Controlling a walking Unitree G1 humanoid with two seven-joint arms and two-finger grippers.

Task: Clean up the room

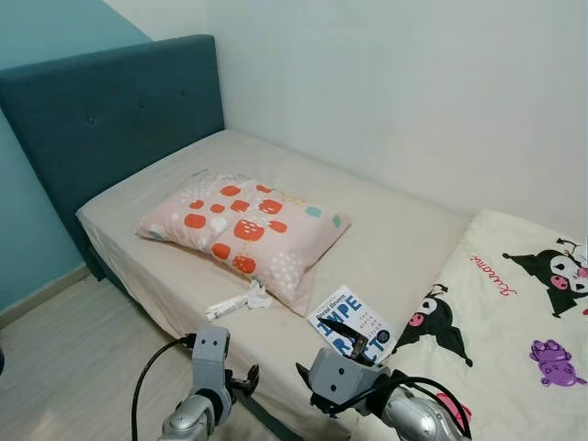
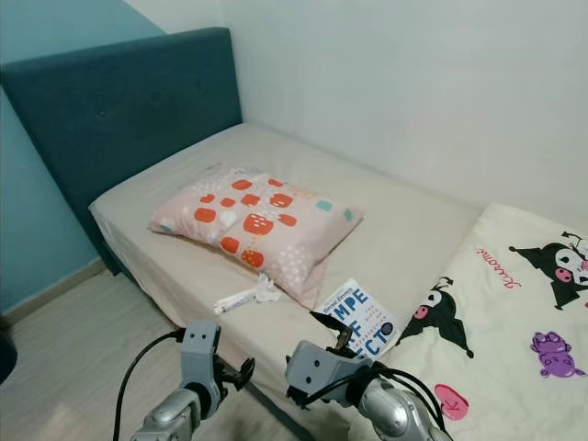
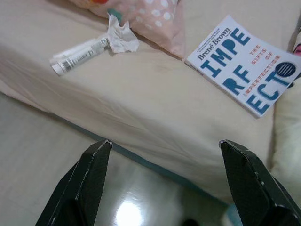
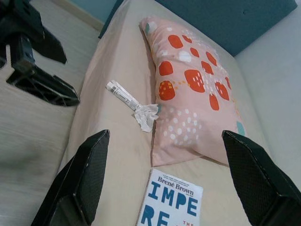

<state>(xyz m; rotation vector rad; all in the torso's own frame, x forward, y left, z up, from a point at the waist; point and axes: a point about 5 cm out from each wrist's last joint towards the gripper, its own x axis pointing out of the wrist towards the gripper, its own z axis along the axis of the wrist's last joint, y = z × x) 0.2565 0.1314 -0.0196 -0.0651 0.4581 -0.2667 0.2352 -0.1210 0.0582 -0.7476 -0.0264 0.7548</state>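
A white tube (image 1: 228, 307) and a crumpled tissue (image 1: 257, 296) lie on the beige bed (image 1: 395, 230), near its front edge beside a pink pillow (image 1: 243, 225) with red spots. A white and blue book (image 1: 354, 322) rests to their right, next to a cartoon-print blanket (image 1: 514, 340). My left gripper (image 3: 164, 188) hovers open over the floor just off the bed's edge, below the tube. My right gripper (image 4: 164, 183) is open and empty, low over the bed beside the book, looking toward the tube and pillow.
A blue upholstered headboard (image 1: 101, 119) stands at the far left against a teal wall. A white wall runs along the bed's far side. Pale wooden floor (image 1: 73, 367) stretches left of the bed.
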